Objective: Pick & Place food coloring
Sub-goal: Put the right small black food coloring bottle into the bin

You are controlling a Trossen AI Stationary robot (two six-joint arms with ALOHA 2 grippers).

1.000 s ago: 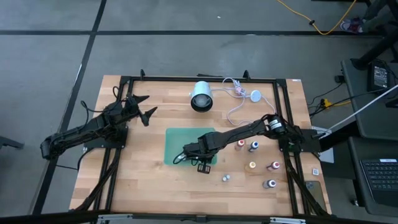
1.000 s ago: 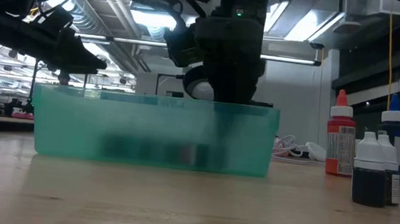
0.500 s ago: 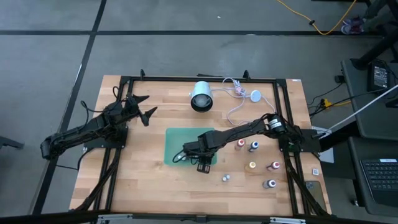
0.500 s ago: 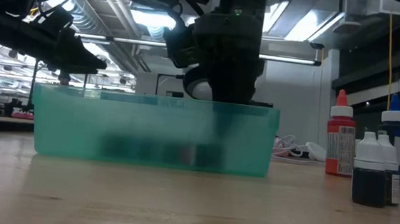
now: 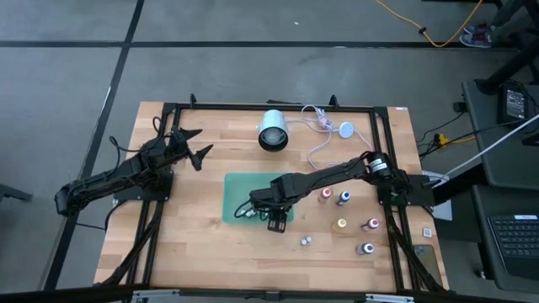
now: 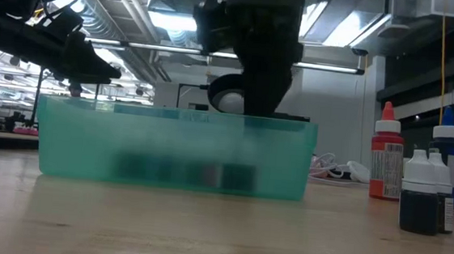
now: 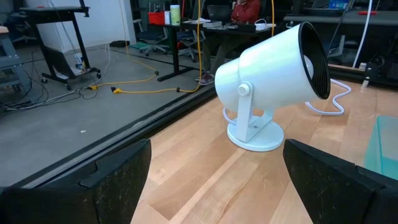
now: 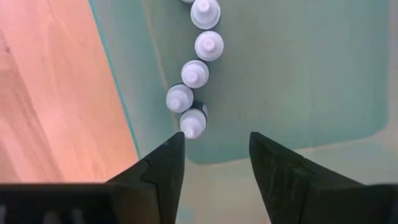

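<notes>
Lifting slightly since a second ago, the right gripper (image 8: 211,146) hangs open above the translucent green plastic tray (image 8: 298,74); just beyond its fingertips stands a row of tiny, light, tippy white-capped food-colouring bottles (image 8: 194,74), best pinched round the body.

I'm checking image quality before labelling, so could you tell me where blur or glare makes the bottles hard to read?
Low view: the green bin has a translucent wall that smears its contents into dark blurs, while ceiling lights glare behind; the red bottle stays sharp. Right wrist view: white bottle caps in the bin read clearly. High view: loose bottles are tiny specks.
</notes>
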